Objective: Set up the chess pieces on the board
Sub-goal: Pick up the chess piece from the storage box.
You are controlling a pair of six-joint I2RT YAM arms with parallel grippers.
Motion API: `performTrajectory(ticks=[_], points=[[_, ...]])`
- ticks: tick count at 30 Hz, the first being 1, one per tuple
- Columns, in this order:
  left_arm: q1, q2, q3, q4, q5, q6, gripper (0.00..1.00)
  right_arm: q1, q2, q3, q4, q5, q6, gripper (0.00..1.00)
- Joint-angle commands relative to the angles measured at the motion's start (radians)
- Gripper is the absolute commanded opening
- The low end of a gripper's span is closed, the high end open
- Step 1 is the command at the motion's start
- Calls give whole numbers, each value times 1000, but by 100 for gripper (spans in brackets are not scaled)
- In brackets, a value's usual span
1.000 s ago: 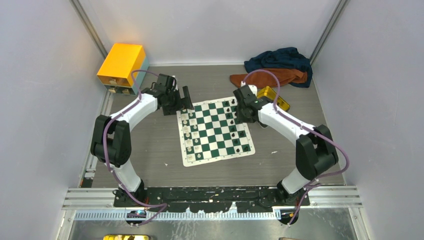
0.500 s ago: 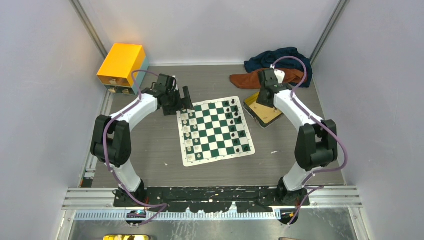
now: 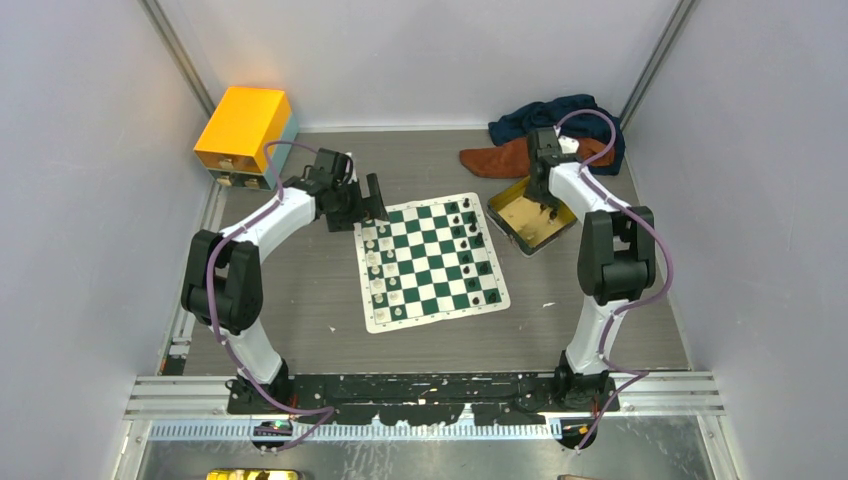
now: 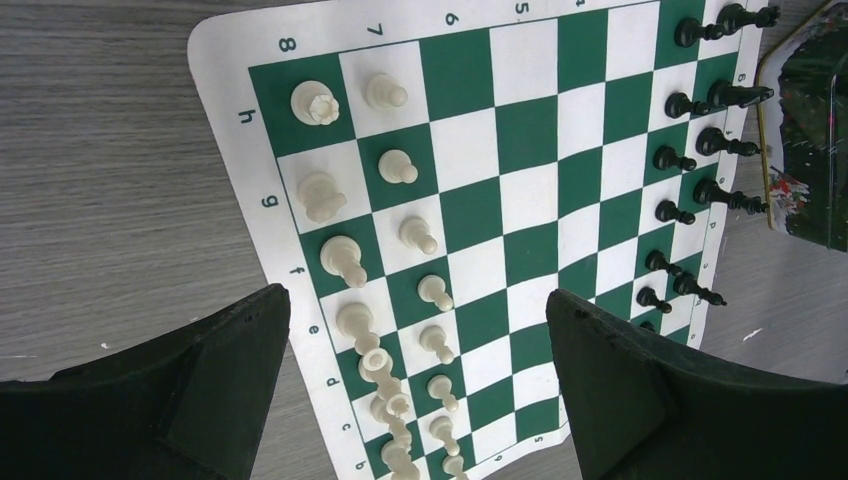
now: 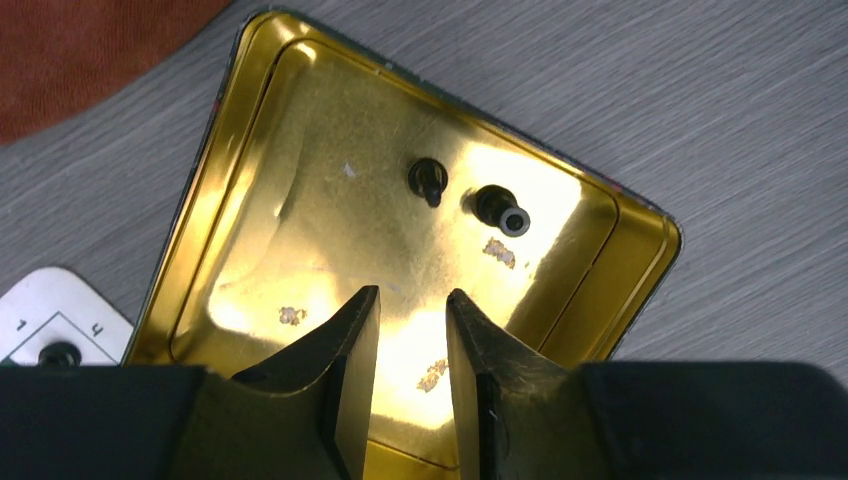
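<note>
The left tool (image 4: 413, 305) is hanging spread wide above the board (image 3: 428, 252), which is lying flat on the counter (image 3: 300, 310). Cream chess pieces (image 4: 343, 258) are standing in two files along one edge, black chess pieces (image 4: 680, 212) along the opposite edge. The right tool (image 5: 412, 297) is hovering over the gold tin (image 5: 300, 210) just beside the board, its fingers slightly apart and pinching nothing. Two black pieces (image 5: 428, 180) are standing inside the tin
</note>
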Motion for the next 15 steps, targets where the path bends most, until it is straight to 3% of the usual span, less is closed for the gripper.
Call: performTrajectory(ticks=[1, 15], points=[[-3, -2, 16, 37, 19, 25, 100, -20, 17, 68, 34, 29, -12, 37], [-3, 26, 44, 33, 21, 28, 100, -60, 105, 135, 38, 7, -31, 37]])
